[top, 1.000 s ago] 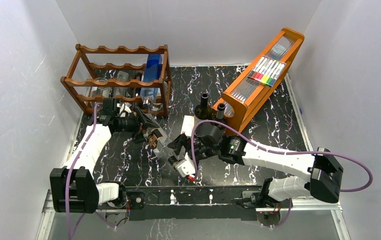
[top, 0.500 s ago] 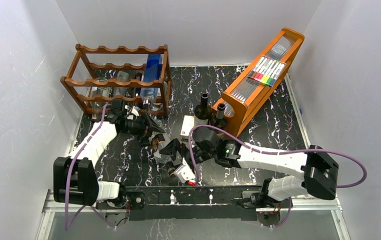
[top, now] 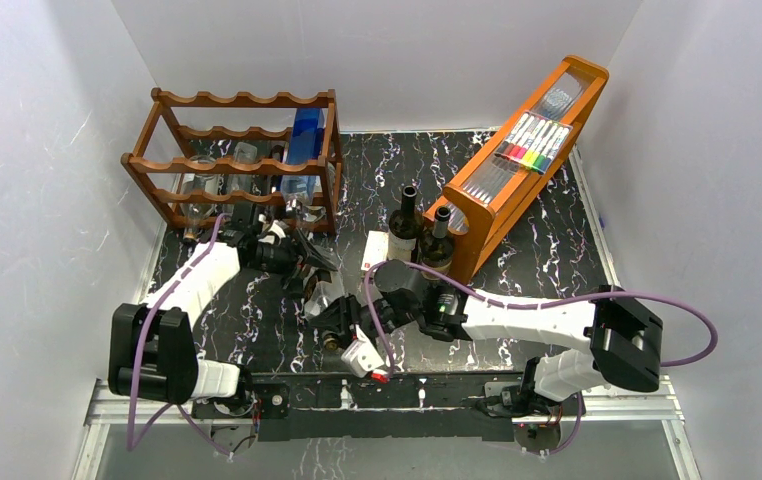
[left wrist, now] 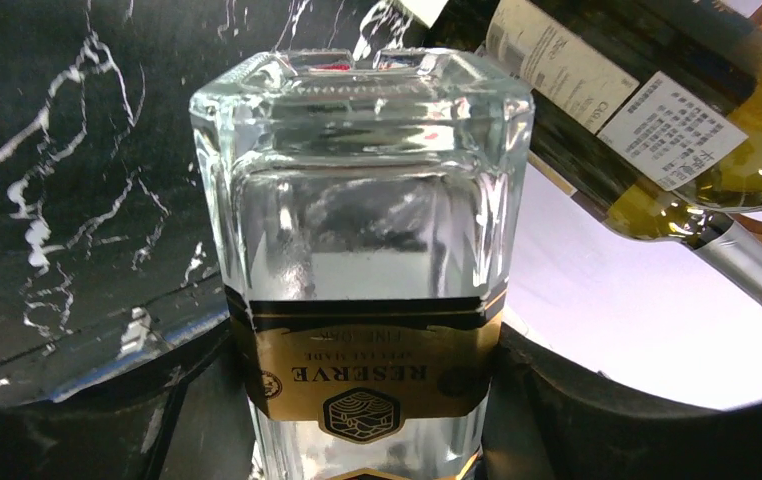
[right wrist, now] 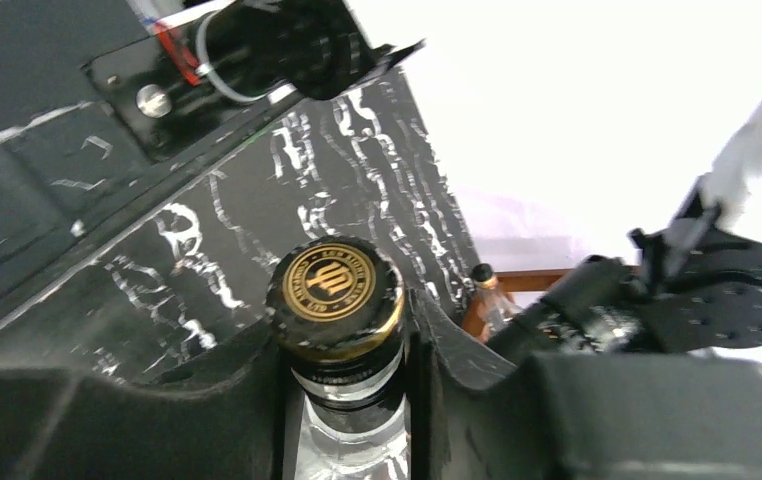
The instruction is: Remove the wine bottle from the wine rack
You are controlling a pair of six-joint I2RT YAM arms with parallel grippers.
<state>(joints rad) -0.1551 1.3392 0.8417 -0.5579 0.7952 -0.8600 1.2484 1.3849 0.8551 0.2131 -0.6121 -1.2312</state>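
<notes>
Step in hand: we read this as the carry after withdrawal. The wine bottle [top: 323, 298] is clear of the wine rack [top: 237, 160] and borne by both claws.
Left claw [left wrist: 367, 430]: grasping the square glass body, one finger on each flank of the gold label.
Right claw [right wrist: 347, 395]: clenched on the neck, just under the gold-crested cap [right wrist: 334, 285].
Bottle position: spanning from the left claw to the right claw, base end beyond the left claw. We cannot tell whether it touches the counter [top: 547, 255].
Rack position: beyond the left claw, apart from the bottle.
Next move: we judge that the bottle should be set on the counter beside the right claw, keeping off the two dark bottles [top: 409, 215] beyond it. Both claws should release only once the bottle rests steadily.
</notes>
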